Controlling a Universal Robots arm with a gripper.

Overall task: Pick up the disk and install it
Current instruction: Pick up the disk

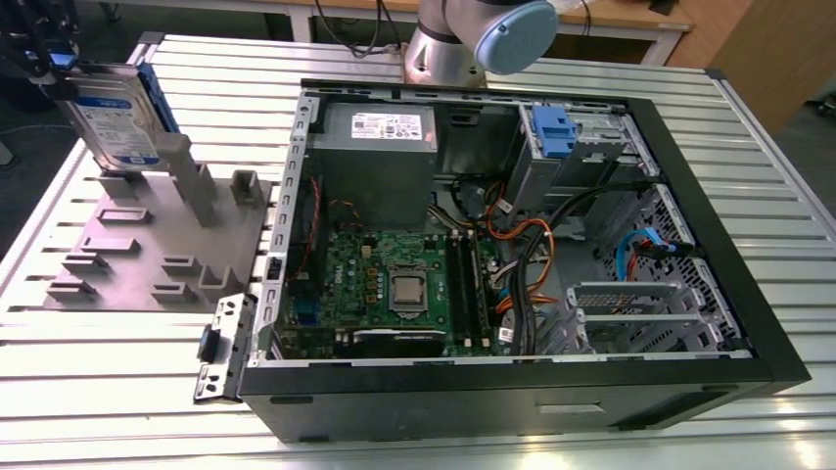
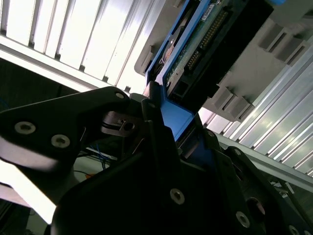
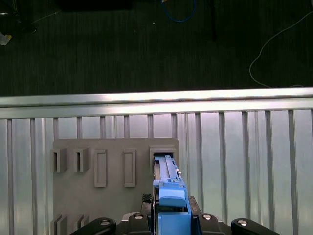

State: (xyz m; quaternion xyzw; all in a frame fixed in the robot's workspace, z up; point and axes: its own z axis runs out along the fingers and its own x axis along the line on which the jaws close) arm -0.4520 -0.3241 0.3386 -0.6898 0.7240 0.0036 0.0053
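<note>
At twelve o'clock in the exterior view, the silver arm (image 1: 438, 54) bears a pale-blue round cap (image 1: 514, 34); the black gripper (image 2: 171, 115) carries silver screws (image 2: 60, 141).

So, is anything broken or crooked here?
Nothing stands out. The disk stands upright at a slot in the grey holder, with the gripper shut on its blue frame. The computer case lies open with loose cables inside, but nothing looks spilled or damaged.
</note>
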